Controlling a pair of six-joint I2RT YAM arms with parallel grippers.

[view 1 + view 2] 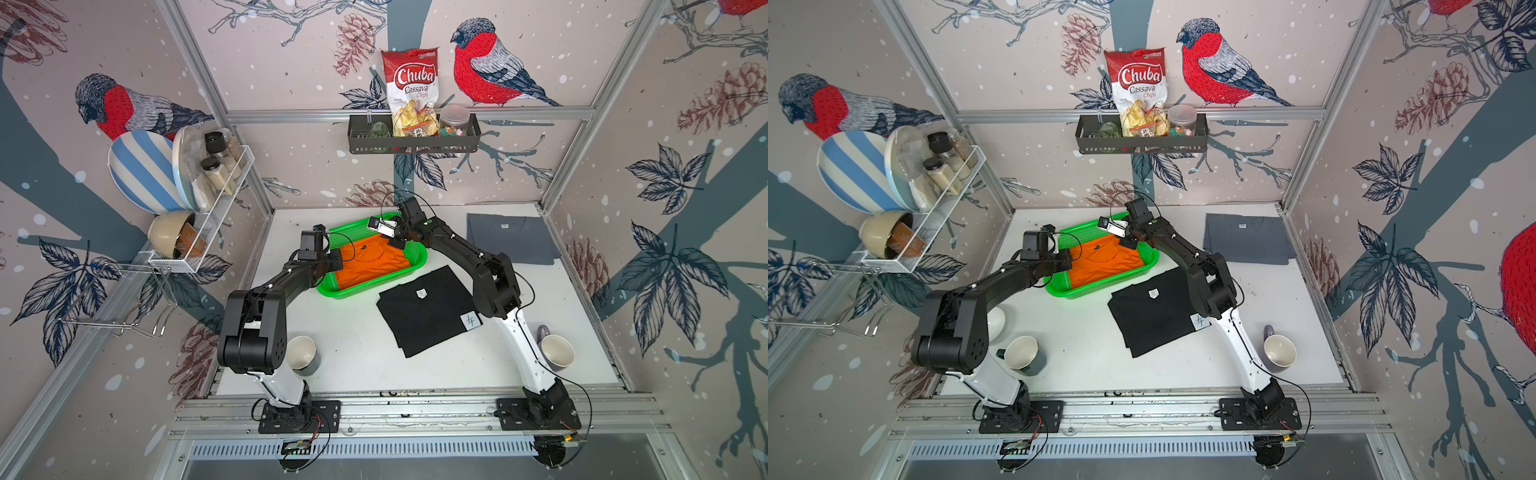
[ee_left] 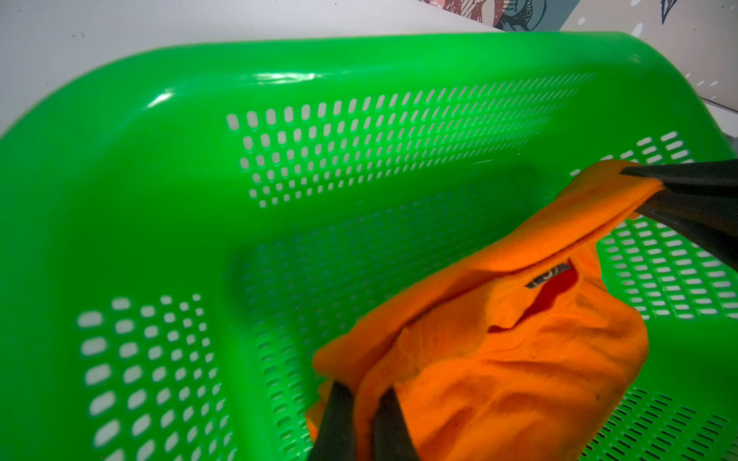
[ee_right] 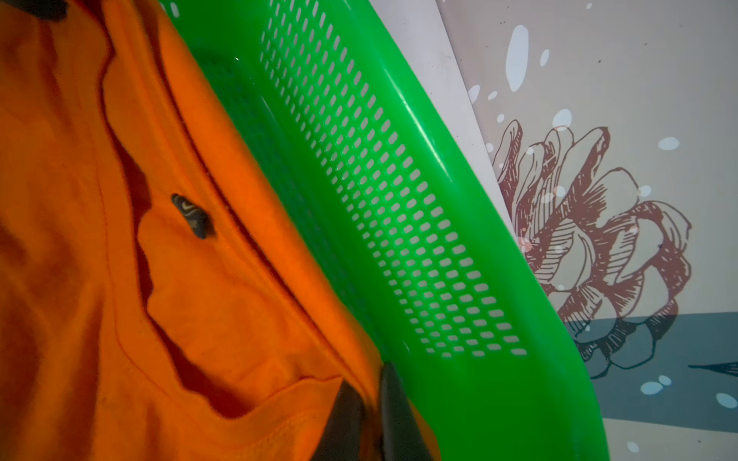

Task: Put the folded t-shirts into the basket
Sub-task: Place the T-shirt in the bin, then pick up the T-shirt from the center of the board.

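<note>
Orange t-shirt is held at two opposite ends, likely so fold is kept flat for setting into green basket.
Left gripper is clamped on one end. Right gripper is narrow, with hem pinched.
Shirt is mostly inside basket, rumpled at collar.
Black t-shirt and grey-blue t-shirt are seen outside, on table.
Grip points cannot be made out in both top views. Black shirt's corner is covered by right arm.

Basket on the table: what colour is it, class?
The basket is bright green, with rows of small slots; clearest in the left wrist view.
</note>
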